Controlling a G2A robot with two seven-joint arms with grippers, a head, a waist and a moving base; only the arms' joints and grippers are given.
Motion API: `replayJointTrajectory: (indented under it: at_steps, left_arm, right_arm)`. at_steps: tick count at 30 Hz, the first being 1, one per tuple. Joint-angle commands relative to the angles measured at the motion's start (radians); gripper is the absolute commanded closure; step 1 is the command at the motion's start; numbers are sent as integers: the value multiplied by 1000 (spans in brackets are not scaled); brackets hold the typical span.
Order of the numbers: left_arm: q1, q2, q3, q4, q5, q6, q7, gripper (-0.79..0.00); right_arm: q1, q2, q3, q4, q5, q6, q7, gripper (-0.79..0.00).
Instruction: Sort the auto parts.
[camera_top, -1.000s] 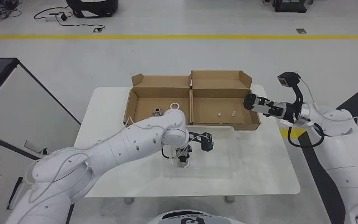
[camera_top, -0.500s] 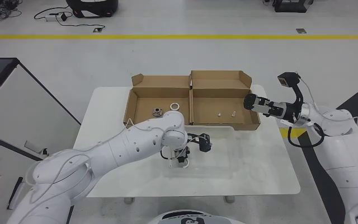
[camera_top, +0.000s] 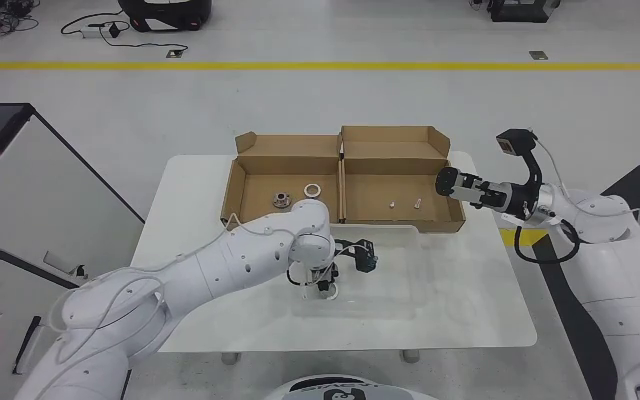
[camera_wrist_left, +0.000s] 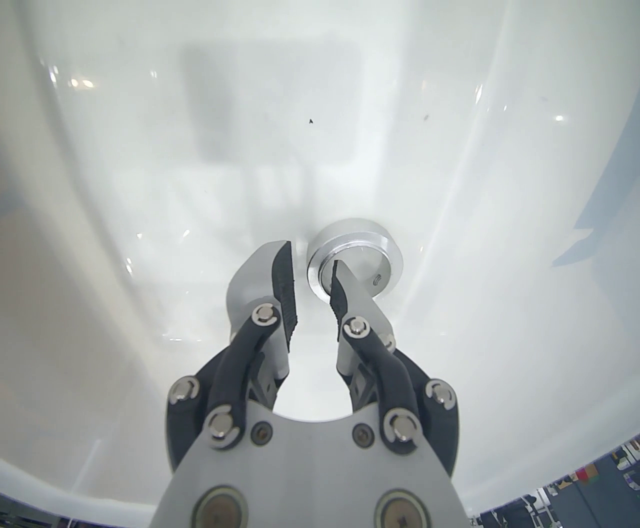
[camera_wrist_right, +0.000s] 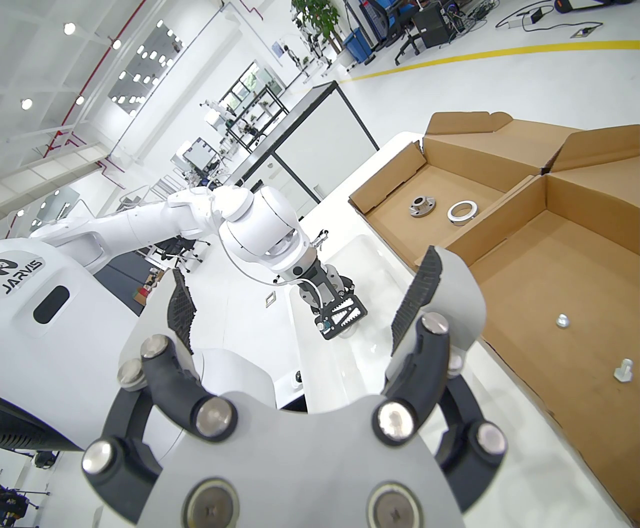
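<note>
A silver metal ring (camera_wrist_left: 365, 240) lies on the floor of the white tray (camera_top: 400, 300). My left gripper (camera_wrist_left: 310, 260) is down in the tray, open, with one finger inside the ring and the other outside its wall. In the top view the left gripper (camera_top: 325, 290) is at the tray's left part. My right gripper (camera_top: 442, 183) hangs open and empty by the right end of the right cardboard box (camera_top: 400, 185). That box holds two small bolts (camera_wrist_right: 562, 320) (camera_wrist_right: 622, 370). The left box (camera_top: 255, 190) holds a flange (camera_top: 283, 198) and another ring (camera_top: 313, 188).
The two open cardboard boxes stand side by side at the table's far edge, flaps up. The tray lies just in front of them. The white table (camera_top: 480, 300) has bare room to the right of the tray and at the left.
My left gripper has shifted slightly toward the near side and sunk into the tray. The right arm has kept still.
</note>
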Motion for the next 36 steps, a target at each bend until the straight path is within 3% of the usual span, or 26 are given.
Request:
replayJointTrajectory:
  at_steps: [1,17,18,19,23,29,36]
  left_arm:
    - [1,-2,0,4,1,0,1,-206]
    - [6,-25,0,43,9,-12,12,-99]
    - [7,-26,0,45,8,-13,13,-77]
    - [7,-28,0,48,9,-14,14,0]
    - [-2,-30,0,45,4,-15,15,0]
    - [-50,-14,0,4,-36,-9,9,0]
    - [-123,33,-15,-103,-98,-6,6,0]
  right_arm:
    - [0,0,0,0,0,0,0,-785]
    - [0,0,0,0,0,0,0,-785]
    - [0,0,0,0,0,0,0,-785]
    - [0,0,0,0,0,0,0,-785]
    - [0,0,0,0,0,0,0,-785]
    - [0,0,0,0,0,0,0,-785]
    - [0,0,0,0,0,0,0,-785]
